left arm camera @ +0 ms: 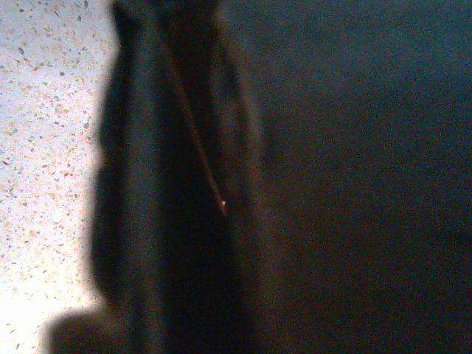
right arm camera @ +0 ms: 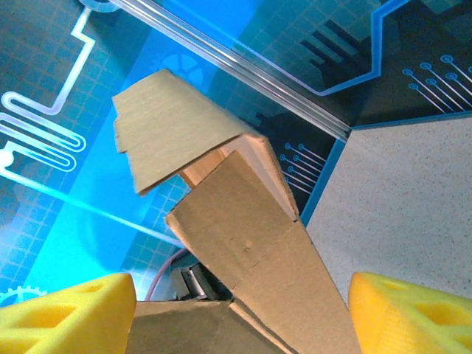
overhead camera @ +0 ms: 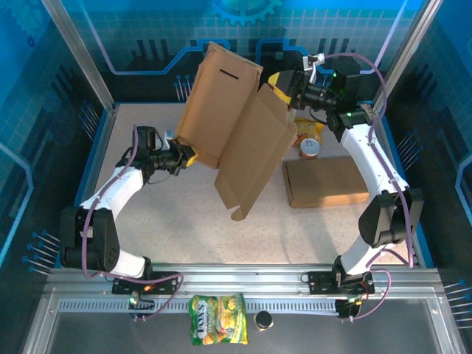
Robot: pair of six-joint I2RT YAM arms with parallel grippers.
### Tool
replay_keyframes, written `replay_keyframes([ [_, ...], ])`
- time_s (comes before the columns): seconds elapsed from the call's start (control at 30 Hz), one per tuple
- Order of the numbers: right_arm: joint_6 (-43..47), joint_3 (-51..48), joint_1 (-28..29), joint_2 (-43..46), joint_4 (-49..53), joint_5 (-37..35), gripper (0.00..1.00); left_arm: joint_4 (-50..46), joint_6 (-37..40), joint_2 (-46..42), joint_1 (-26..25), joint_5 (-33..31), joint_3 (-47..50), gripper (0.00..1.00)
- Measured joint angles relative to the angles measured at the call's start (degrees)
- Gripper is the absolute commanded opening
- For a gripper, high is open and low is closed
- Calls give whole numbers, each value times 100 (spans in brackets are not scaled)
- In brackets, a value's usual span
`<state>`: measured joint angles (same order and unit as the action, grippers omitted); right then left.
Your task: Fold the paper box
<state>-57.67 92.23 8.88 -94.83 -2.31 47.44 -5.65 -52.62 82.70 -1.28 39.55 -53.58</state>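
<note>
The paper box hangs half-unfolded above the table, its lower left edge pinched in the closed left pincer. The right pincer gapes wide astride the upper right flap. A flat carton and a tin lie to the right of the box, and the left wrist view is dark blur.

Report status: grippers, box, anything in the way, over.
Left gripper shut on cardboard box, lower-left edge, box up off the table. Right gripper open, jaws straddling its upper flap. Flat carton and small can lie at right.
</note>
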Motion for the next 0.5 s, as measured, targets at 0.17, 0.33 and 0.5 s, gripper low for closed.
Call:
replay_keyframes([
  [0.17, -50, -61, -7, -140, -153, 114, 77, 2, 0, 35, 0, 101, -59, 0],
  [0.33, -173, 192, 7, -535, -378, 262, 77, 0, 2, 79, 0, 219, -111, 0],
  [0.5, -214, 306, 74, -715, -435, 278, 77, 0, 4, 85, 0, 260, -111, 0],
])
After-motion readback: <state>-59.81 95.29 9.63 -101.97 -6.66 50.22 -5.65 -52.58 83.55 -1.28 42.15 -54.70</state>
